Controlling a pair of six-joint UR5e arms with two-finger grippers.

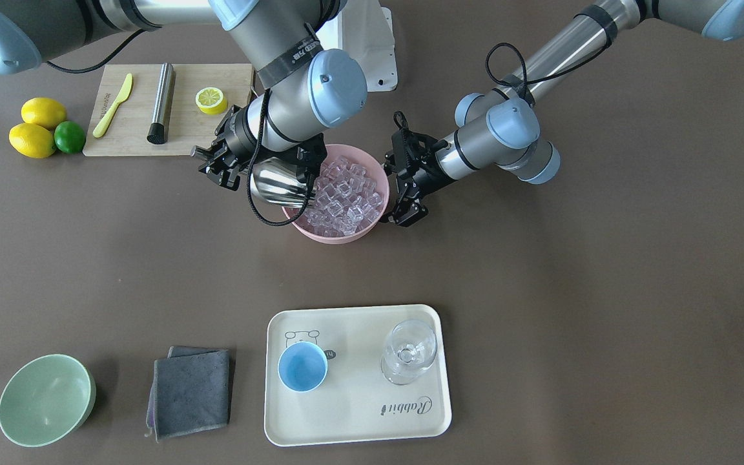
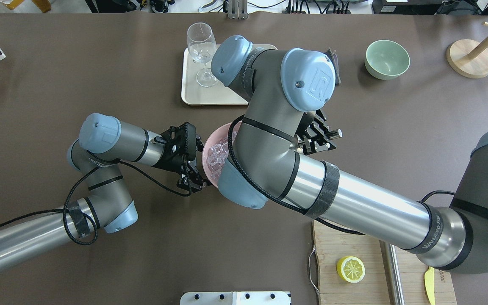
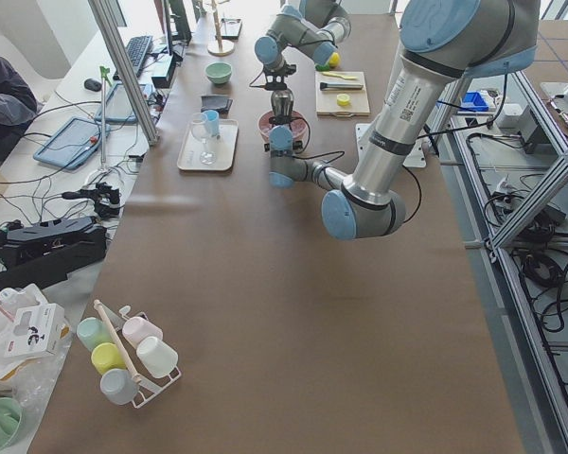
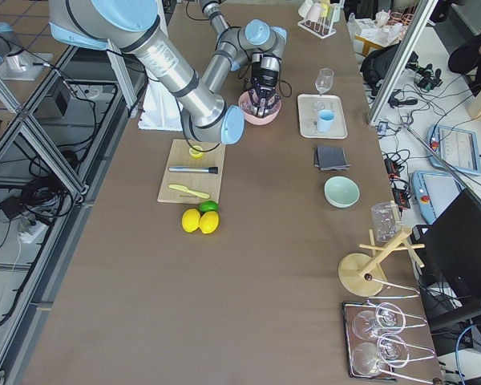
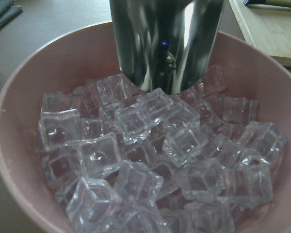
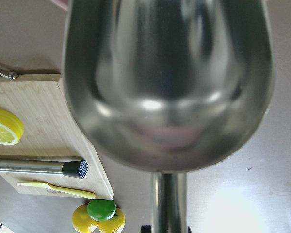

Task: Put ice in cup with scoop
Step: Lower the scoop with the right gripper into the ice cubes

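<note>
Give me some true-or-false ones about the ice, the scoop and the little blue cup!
1. The small light-blue round cup holds ice. False: it is empty.
2. The right end effector holds the shiny stainless-steel scoop by its handle. True.
3. The round pink bowl is empty. False: clear glossy ice cubes fill it.
4. The clear stemmed glass stands on the cream rectangular tray beside the cup. True.
</note>
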